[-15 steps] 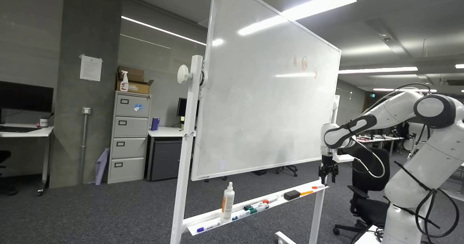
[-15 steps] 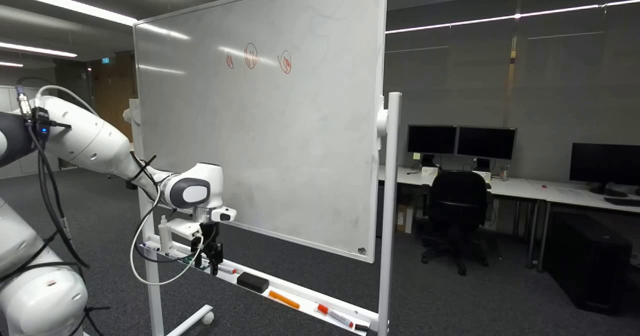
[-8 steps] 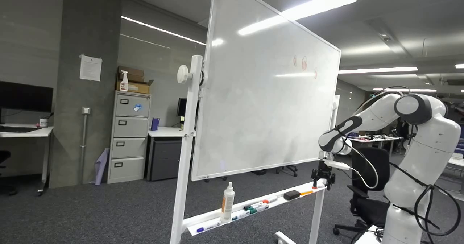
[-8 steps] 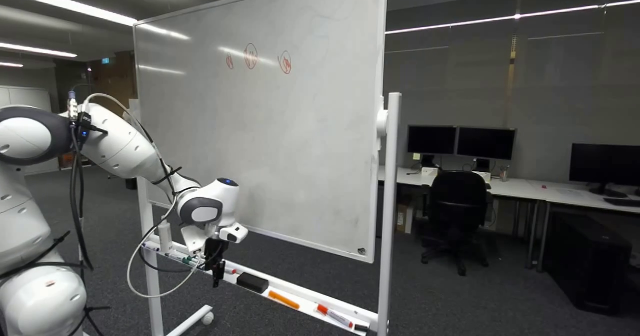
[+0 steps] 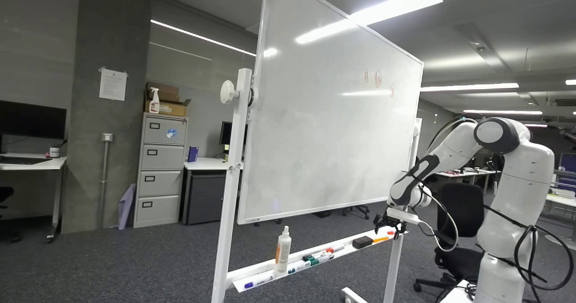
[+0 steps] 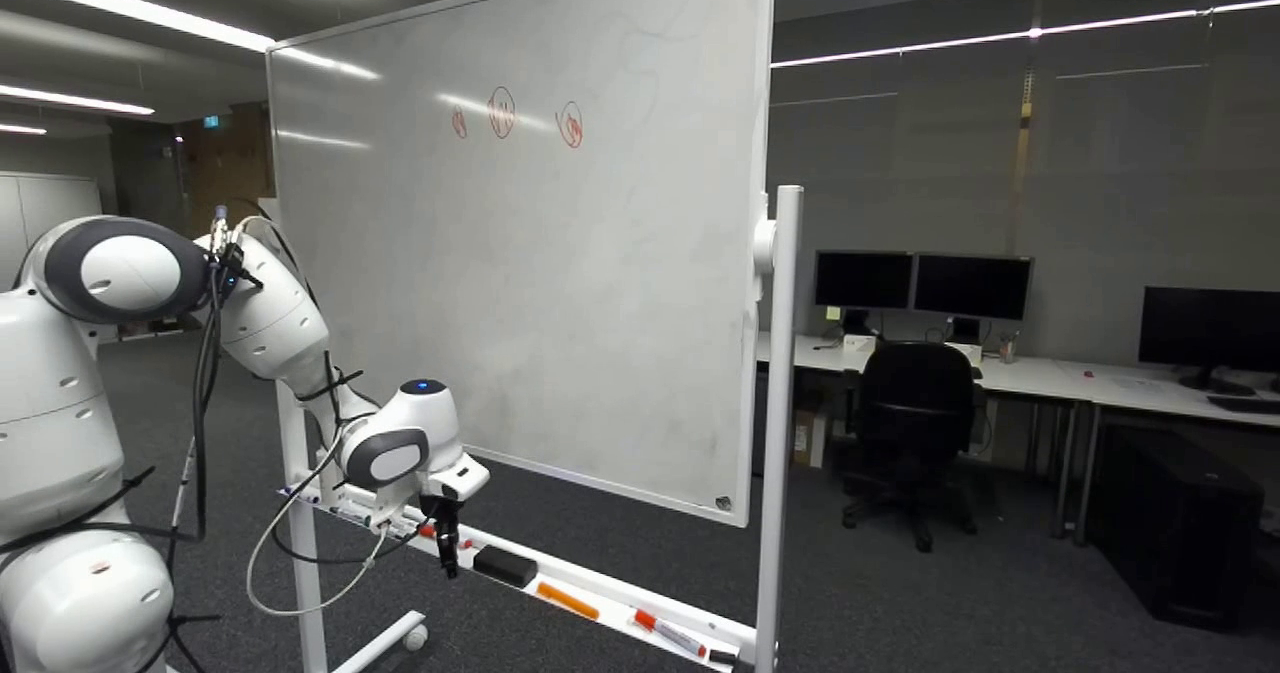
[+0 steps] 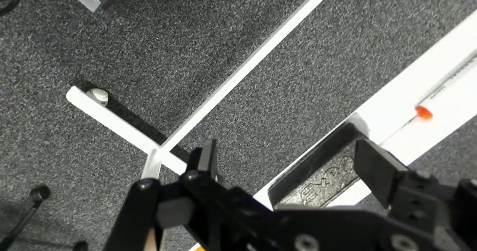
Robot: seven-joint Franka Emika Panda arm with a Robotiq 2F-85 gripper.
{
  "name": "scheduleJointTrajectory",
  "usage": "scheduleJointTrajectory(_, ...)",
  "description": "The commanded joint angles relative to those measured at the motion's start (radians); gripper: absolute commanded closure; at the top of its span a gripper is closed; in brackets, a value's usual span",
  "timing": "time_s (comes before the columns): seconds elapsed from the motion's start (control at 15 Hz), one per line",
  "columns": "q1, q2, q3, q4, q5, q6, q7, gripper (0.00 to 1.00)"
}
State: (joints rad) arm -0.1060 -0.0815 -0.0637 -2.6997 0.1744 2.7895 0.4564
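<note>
My gripper (image 7: 287,159) is open and empty, its two black fingers spread wide in the wrist view. The black eraser (image 7: 324,180) lies on the white tray (image 7: 387,105) and shows between the fingers there; the right finger covers part of it. In both exterior views the gripper (image 5: 388,230) (image 6: 449,561) hangs close to the eraser (image 5: 362,242) (image 6: 505,566), apart from it as far as I can see. An orange marker (image 6: 567,600) lies beside the eraser on the tray, and a red-capped marker (image 6: 670,633) lies further along.
The whiteboard (image 6: 560,313) with small red scribbles stands above the tray. A white spray bottle (image 5: 282,252) and several markers (image 5: 315,260) sit at the tray's other end. The stand's post (image 6: 780,403) rises at the tray's end. A black chair (image 5: 459,231) stands behind the arm.
The arm has bent and moved the gripper lower, leftward in one exterior picture and slightly rightward in another, nearer the eraser. The hand has tilted. Objects on the tray have not moved.
</note>
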Motion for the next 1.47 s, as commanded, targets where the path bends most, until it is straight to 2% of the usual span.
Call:
scheduleJointTrajectory(0.0, -0.005, 0.015, 0.013, 0.004, -0.022, 0.014, 0.104, 0.00)
scheduleJointTrajectory(0.07, 0.001, 0.020, 0.008, 0.003, -0.004, 0.009, 0.060, 0.00)
scheduleJointTrajectory(0.33, 0.002, 0.022, 0.009, 0.003, -0.004, 0.009, 0.074, 0.00)
scheduleJointTrajectory(0.53, -0.005, 0.057, 0.014, 0.027, -0.019, 0.009, 0.196, 0.00)
scheduleJointTrajectory(0.67, 0.007, 0.087, 0.012, 0.059, 0.023, -0.041, 0.223, 0.00)
scheduleJointTrajectory(0.87, 0.015, 0.148, 0.004, 0.115, 0.054, -0.022, 0.308, 0.00)
scheduleJointTrajectory(0.93, 0.023, 0.160, 0.011, 0.133, 0.127, -0.015, 0.293, 0.00)
scheduleJointTrajectory(1.0, 0.026, 0.182, 0.011, 0.150, 0.136, -0.009, 0.316, 0.00)
scheduleJointTrajectory(1.2, 0.043, 0.239, 0.015, 0.186, 0.219, 0.033, 0.326, 0.00)
scheduleJointTrajectory(1.4, 0.081, 0.292, 0.000, 0.165, 0.204, 0.191, 0.399, 0.00)
